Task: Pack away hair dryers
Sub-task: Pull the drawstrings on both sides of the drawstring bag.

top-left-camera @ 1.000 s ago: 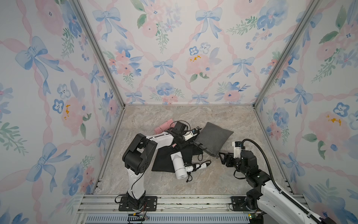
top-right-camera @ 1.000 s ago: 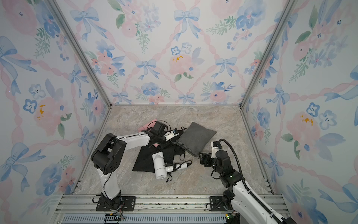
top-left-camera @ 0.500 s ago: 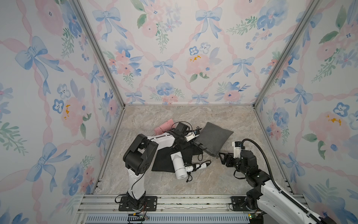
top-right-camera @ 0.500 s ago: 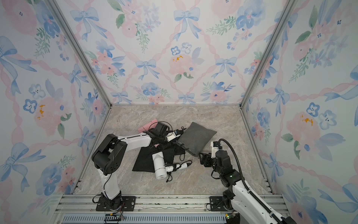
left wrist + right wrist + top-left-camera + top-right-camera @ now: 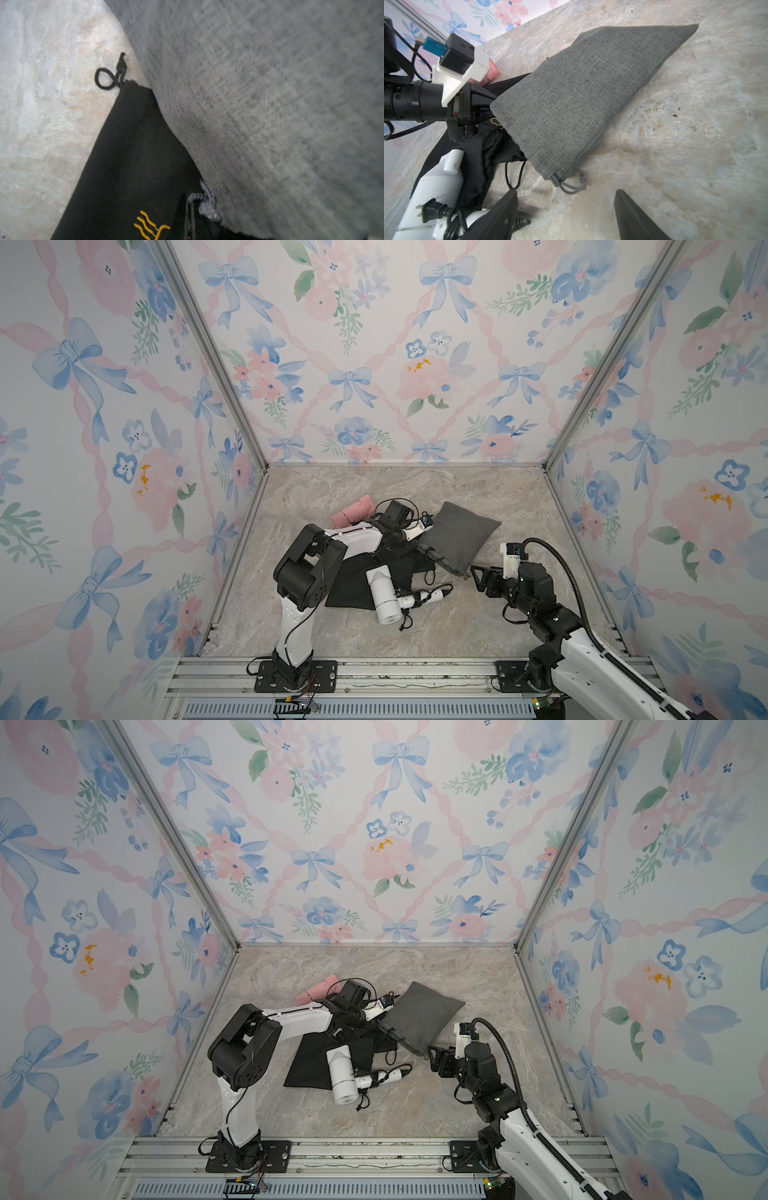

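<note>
No word or number can be read anywhere. The one sign is a yellow stitched emblem (image 5: 150, 226) on the black pouch (image 5: 128, 166). It has three short wavy lines next to a forked, Y-like stroke, and the edge of the left wrist view cuts part of it off. In the right wrist view a scrap of yellow stitching (image 5: 495, 122) shows on the black cloth just beside the left gripper (image 5: 483, 110), at the edge of the grey pouch (image 5: 581, 93). It is too small there to make out.
</note>
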You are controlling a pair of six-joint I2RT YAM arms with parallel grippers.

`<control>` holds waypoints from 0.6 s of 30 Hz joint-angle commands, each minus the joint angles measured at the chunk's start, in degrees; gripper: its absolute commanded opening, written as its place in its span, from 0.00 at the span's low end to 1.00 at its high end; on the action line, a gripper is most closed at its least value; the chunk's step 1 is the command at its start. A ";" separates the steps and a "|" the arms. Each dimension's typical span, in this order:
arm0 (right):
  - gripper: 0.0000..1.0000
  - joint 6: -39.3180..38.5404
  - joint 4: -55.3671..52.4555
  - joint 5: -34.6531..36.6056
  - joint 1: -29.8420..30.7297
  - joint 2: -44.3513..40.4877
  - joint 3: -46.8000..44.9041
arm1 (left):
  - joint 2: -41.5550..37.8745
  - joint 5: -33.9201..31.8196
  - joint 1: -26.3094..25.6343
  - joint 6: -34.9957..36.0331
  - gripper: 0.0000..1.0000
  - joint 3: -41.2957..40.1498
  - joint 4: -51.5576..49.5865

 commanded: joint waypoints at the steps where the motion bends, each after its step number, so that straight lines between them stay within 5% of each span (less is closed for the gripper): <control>1: 0.76 -1.19 -2.59 -0.01 -0.67 0.03 0.02 | -0.95 0.04 -0.30 -1.65 0.00 1.79 -0.04; 18: 0.75 -6.56 -6.27 -0.03 3.17 10.97 5.89 | -5.49 -3.28 0.37 -6.76 0.00 3.90 -0.08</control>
